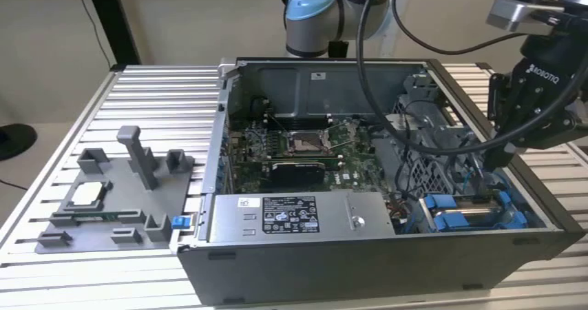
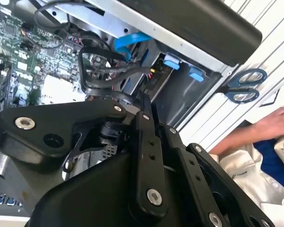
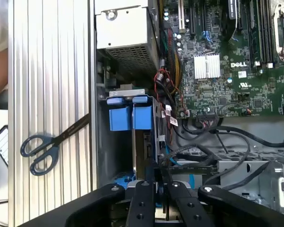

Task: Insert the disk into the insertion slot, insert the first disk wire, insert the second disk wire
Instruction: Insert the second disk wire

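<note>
Scissors [image 3: 39, 150] tips hidden behind PC case [image 3: 101, 156].

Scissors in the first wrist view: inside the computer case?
No, the scissors lie on the slatted table, outside the computer case.

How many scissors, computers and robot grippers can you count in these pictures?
Scissors: 1
Computer case: 1
Gripper: 1
Total: 3
</note>
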`<state>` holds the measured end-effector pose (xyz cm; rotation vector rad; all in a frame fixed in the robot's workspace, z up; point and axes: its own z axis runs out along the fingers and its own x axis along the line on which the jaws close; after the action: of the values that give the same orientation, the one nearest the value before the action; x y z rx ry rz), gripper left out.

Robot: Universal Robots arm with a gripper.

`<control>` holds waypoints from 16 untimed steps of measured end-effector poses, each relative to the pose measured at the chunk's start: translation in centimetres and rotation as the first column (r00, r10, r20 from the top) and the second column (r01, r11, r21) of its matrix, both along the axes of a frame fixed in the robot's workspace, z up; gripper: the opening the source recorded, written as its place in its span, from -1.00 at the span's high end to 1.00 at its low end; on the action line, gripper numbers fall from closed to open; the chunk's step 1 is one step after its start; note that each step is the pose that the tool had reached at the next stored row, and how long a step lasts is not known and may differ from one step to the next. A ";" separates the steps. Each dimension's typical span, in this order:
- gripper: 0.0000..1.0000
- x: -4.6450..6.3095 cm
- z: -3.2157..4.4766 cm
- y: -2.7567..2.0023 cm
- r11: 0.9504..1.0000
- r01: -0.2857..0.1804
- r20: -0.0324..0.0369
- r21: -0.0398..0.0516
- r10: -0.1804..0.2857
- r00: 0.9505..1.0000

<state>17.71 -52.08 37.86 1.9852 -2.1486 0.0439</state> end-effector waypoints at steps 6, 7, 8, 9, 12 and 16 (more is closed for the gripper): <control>1.00 -1.4 -0.12 -0.86 1.000 0.000 0.035 0.002 0.000 0.999; 1.00 -1.7 -0.15 -0.90 1.000 0.000 0.045 0.004 0.000 0.999; 1.00 -1.9 -0.17 -0.95 1.000 0.000 0.056 0.010 0.000 0.998; 1.00 -2.0 -0.20 -0.99 1.000 0.000 0.066 0.016 -0.001 0.998; 1.00 -2.4 -0.24 -1.11 0.999 -0.001 0.096 0.038 -0.003 0.995; 1.00 -2.8 -0.32 -1.20 0.996 -0.002 0.117 0.084 -0.008 0.993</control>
<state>14.94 -53.28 37.54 2.0744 -2.2606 0.0727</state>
